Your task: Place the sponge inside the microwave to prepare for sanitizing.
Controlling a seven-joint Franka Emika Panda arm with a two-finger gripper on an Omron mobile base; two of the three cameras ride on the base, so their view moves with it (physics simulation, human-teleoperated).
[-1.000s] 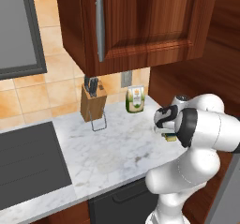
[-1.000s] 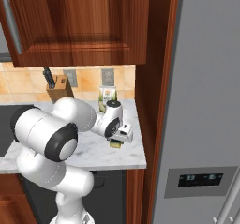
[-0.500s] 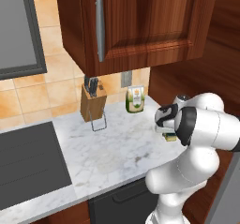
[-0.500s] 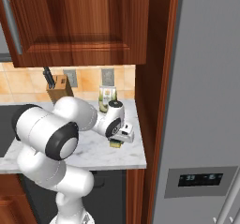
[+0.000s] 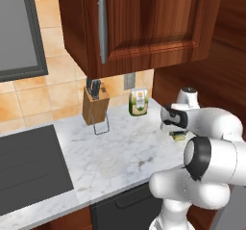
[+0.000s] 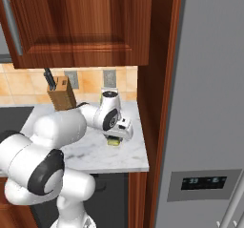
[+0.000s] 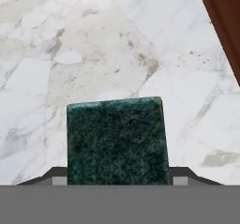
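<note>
1. The gripper (image 7: 117, 178) is low over the marble surface (image 5: 120, 152) and stands astride the sponge (image 7: 117, 141). In the hand view the sponge's dark green scrub face sits lower centre, with a dark finger tip (image 7: 51, 176) at its left side and another at its right.
2. The gripper seems closed against the sponge's two sides, grasping it; whether the sponge is lifted or resting on the surface cannot be told.
3. In the left base view the sponge (image 5: 178, 136) shows as a small yellow-green block at centre right, just under the white hand, near the surface's right edge beside the wooden side panel (image 5: 211, 75).
4. In the right base view the sponge (image 6: 113, 140) lies at centre, beneath the hand, on the right part of the surface (image 6: 124, 155).
5. A wooden knife block (image 5: 94, 108) stands at the back of the surface, upper centre-left of the left base view, with dark handles sticking out of its top.
6. A green-and-white packet (image 5: 139, 102) stands upright against the tiled wall, right of the knife block and well apart from the sponge.
7. The wooden wall cabinet (image 5: 139, 22) above is closed, so its contents are hidden.
8. A grey fridge (image 6: 209, 103) with closed doors takes the right of the right base view.
9. A dark cooktop (image 5: 29, 166) sits at lower left of the left base view.
</note>
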